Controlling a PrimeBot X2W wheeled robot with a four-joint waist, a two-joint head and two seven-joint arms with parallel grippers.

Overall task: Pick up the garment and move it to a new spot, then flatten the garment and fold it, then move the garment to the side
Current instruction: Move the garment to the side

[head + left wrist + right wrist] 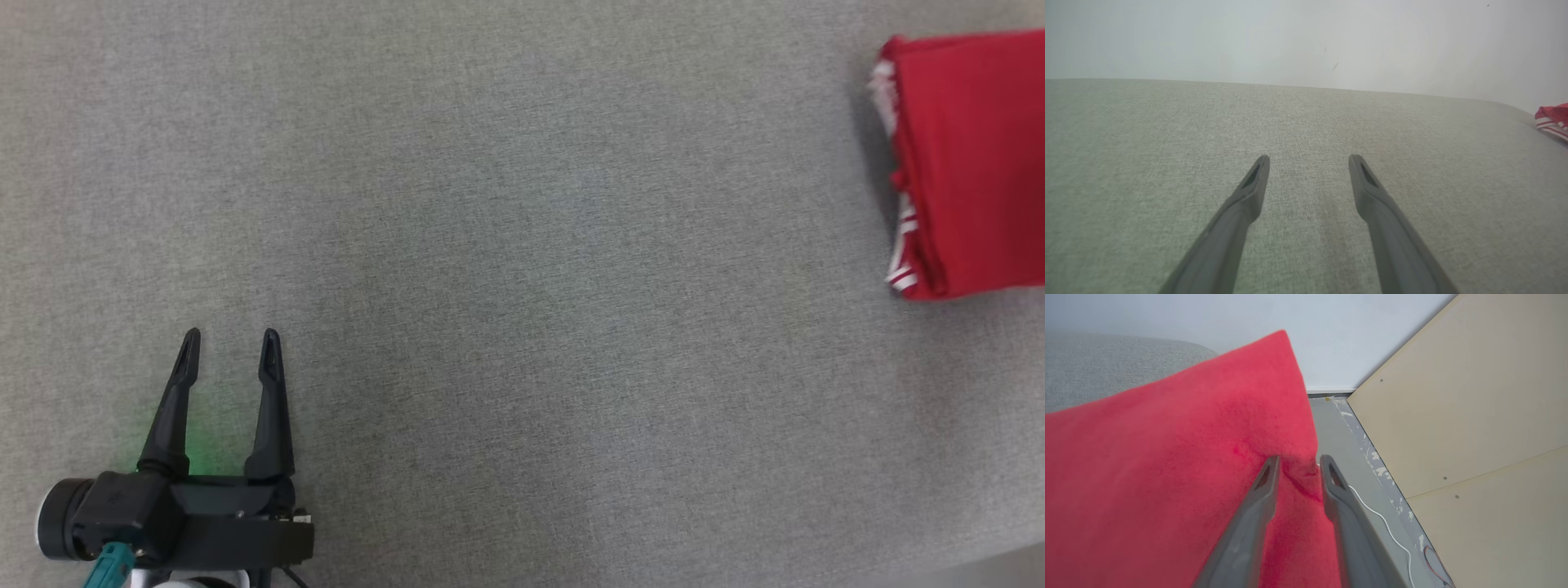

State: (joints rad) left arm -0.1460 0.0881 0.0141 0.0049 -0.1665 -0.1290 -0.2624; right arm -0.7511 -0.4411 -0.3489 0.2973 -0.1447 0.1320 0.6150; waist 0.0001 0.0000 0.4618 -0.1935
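Observation:
The garment is red with white stripes along its left edge. It lies folded at the far right of the grey fabric surface, cut off by the head view's right edge. My left gripper hovers open and empty at the lower left, far from the garment. In the left wrist view the left gripper points across bare surface, with the garment at the far right edge. My right gripper is over the garment's right edge, fingers parted with a raised ridge of red cloth between them.
Beyond the garment's edge the right wrist view shows grey floor, a white cable and a beige panel. A pale wall stands behind the surface's far edge.

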